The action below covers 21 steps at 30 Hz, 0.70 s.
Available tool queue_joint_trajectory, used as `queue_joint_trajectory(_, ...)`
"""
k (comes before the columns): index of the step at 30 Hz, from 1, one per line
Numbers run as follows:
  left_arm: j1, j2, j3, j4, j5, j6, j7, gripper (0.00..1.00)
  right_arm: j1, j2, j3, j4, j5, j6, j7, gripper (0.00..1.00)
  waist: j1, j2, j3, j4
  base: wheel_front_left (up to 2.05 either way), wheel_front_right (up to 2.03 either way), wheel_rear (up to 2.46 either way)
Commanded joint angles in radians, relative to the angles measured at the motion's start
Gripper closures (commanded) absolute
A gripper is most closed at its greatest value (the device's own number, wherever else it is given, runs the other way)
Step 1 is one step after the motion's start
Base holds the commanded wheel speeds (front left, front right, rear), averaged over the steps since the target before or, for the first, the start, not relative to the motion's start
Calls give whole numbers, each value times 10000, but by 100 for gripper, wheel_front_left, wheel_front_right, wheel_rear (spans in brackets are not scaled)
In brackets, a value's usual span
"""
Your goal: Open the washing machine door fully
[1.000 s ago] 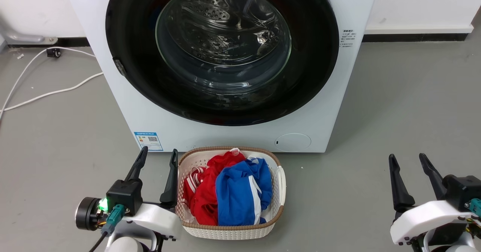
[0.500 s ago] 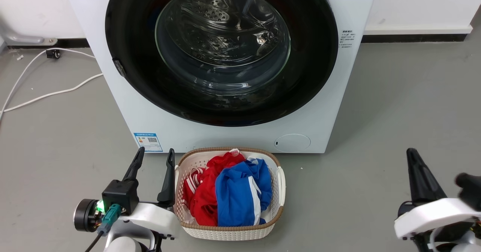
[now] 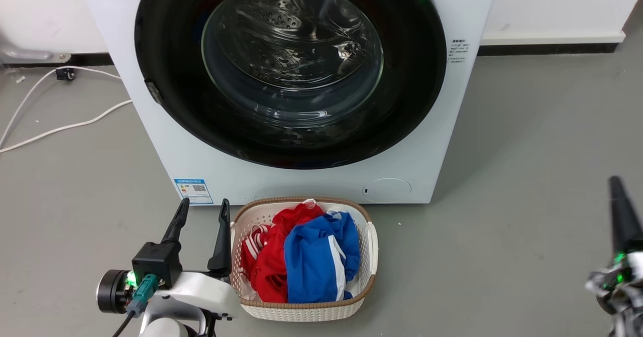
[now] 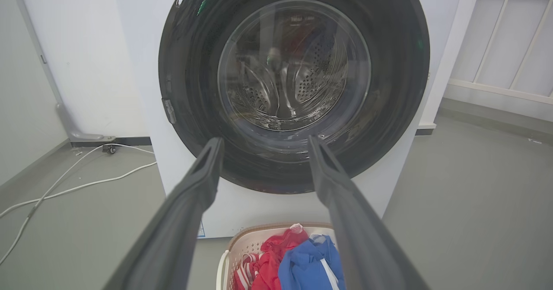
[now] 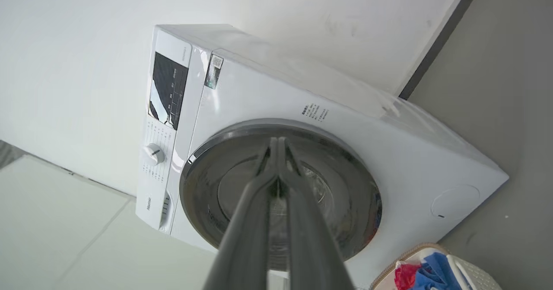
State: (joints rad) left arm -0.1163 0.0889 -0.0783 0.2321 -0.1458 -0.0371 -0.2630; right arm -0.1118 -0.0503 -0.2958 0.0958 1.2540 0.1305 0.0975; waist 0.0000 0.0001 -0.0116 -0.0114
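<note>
Round, glossy black washing machine door (image 3: 290,71), bulging glass centre, closed flush against the one boxy white washing machine (image 3: 301,181).
Left gripper (image 3: 204,202): two tapered dark fingers spread, empty, left of one perforated basket (image 3: 301,309). Right gripper (image 5: 276,141): fingertips pressed together, empty.

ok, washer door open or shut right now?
Shut. The washing machine door lies flush against the washing machine front; the drum is seen through its glass.

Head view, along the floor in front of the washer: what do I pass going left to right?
white cable → left gripper, open → laundry basket → right gripper, shut
</note>
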Motion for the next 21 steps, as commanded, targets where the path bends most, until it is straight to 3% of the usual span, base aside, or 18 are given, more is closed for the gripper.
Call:
queue_joint_trajectory(1,57,-10,21,-20,3,-43,-27,0,-290,-4,-160,176,546,4,95,100,0,-1,30,-33,0,0,0)
queue_joint_trajectory(4,5,-40,49,-69,46,-55,-27,0,-1044,-3,-1045,1051,1918,4,503,100,0,-1,160,-86,0,0,0)
queue_joint_trajectory(5,-176,-55,75,-162,96,-106,-27,0,-2100,-426,-1767,2289,2761,6,827,100,0,-1,424,-72,0,0,0)
queue_joint_trajectory(10,-576,-95,72,-386,146,-203,-27,0,-4038,-1207,-2021,4278,3559,14,1311,100,0,-1,1096,99,0,0,0)
queue_joint_trajectory(21,-1836,-217,-94,-1280,336,-368,-27,0,-8783,-2868,-192,8096,3121,14,3140,100,0,-1,3068,823,0,0,0)
